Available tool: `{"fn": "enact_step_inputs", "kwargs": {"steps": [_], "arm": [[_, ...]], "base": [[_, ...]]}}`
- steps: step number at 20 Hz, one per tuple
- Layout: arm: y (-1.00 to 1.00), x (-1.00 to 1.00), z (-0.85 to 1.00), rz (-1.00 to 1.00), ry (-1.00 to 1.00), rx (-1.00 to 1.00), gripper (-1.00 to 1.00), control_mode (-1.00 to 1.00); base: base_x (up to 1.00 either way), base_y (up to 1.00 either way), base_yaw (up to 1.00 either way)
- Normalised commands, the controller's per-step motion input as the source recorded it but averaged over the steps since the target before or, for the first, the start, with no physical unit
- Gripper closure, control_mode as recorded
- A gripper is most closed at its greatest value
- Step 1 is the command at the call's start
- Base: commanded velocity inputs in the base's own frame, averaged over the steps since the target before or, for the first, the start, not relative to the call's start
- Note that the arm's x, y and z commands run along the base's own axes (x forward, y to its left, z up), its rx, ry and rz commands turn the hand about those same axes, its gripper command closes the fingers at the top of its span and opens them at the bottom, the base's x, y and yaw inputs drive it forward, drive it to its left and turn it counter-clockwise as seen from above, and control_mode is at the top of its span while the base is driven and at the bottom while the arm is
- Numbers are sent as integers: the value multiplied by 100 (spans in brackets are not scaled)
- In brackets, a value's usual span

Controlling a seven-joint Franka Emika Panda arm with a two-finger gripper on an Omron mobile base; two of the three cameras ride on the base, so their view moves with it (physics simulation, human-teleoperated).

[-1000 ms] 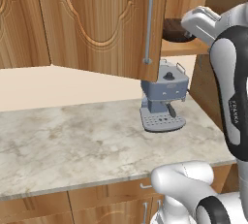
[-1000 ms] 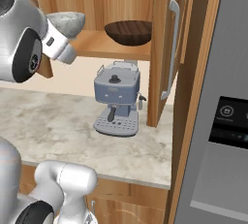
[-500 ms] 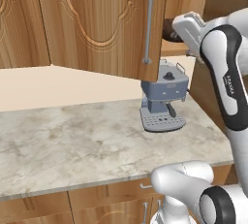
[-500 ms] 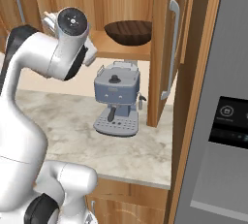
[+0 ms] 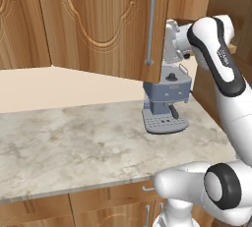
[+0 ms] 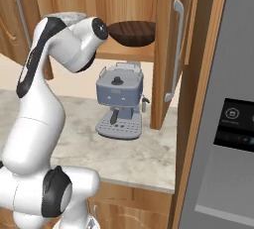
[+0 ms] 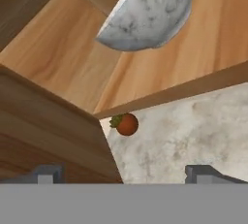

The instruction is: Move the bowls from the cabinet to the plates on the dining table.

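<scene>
The pale grey-white marbled bowl (image 7: 150, 9) sits on the cabinet shelf (image 7: 160, 72), ahead of my gripper (image 7: 123, 177) and apart from it. The gripper is open, its fingertips (image 7: 46, 174) spread wide with nothing between them. From the right base, only that bowl's rim (image 6: 64, 17) peeks out behind my arm. The dark brown wood-like bowl (image 6: 131, 32) stands further right on the same shelf. My hand (image 5: 174, 42) is at the cabinet opening, just past the open door (image 5: 123, 24). The plates and dining table are out of view.
A grey coffee machine (image 6: 119, 104) stands on the marble counter (image 5: 74, 147) under the shelf. A small red fruit (image 7: 127, 124) lies on the counter below the shelf edge. Another open cabinet door (image 6: 168, 49) and a tall grey fridge (image 6: 223, 124) are to the right.
My arm has swung in toward the cabinet shelf, bringing the hand lower and closer to the marbled bowl. The base, both bowls and the coffee machine have stayed put.
</scene>
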Motion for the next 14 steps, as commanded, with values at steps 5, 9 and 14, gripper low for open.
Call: {"fn": "enact_step_inputs", "kwargs": {"steps": [5, 9, 14], "arm": [[100, -92, 0, 34, -13, -14, -100, -100], [100, -100, 7, 29, -22, -17, -100, -100], [100, -79, 0, 15, -26, -23, -100, -100]], "base": [[0, 0, 0], [0, 0, 0], [0, 0, 0]]}}
